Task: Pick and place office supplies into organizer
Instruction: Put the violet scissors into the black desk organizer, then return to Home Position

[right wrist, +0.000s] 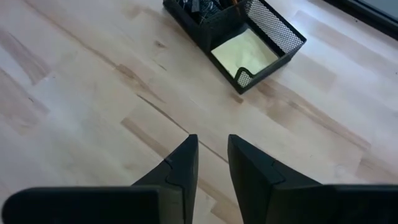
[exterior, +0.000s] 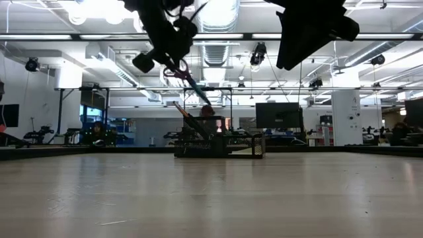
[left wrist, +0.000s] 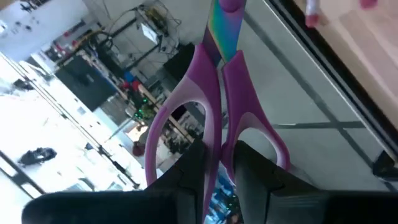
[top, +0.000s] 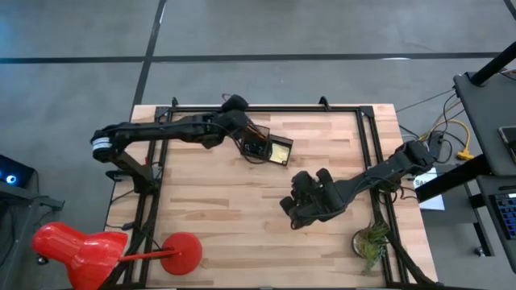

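Note:
The purple-handled scissors (left wrist: 214, 93) are off the table, and my left gripper (left wrist: 221, 149) is shut on them above the far middle. In the low view the scissors (exterior: 190, 78) slant down toward the black mesh organizer (top: 270, 150), which stands on the wood. A yellow sticky-note pad (right wrist: 244, 52) lies in one compartment, and thin pens (exterior: 188, 119) stick up from another. My right gripper (right wrist: 211, 142) hovers over bare wood nearer the front, right of the middle. It is open by a narrow gap and has nothing between its fingers. My left gripper pinches the scissors between its two fingers at the handles, where the two purple loops meet (left wrist: 219, 134). The fingers lie along the scissors, and the rainbow blades (left wrist: 225, 28) point away from them. The scissors hang tilted, tip downward, clear of the organizer.
A red lamp-like object (top: 81, 250) sits at the front left corner. A green plant (top: 371, 243) stands at the front right. Black frame rails (top: 375, 153) run along the table's sides and far edge. Bare wood (top: 218, 209) lies in front of the organizer.

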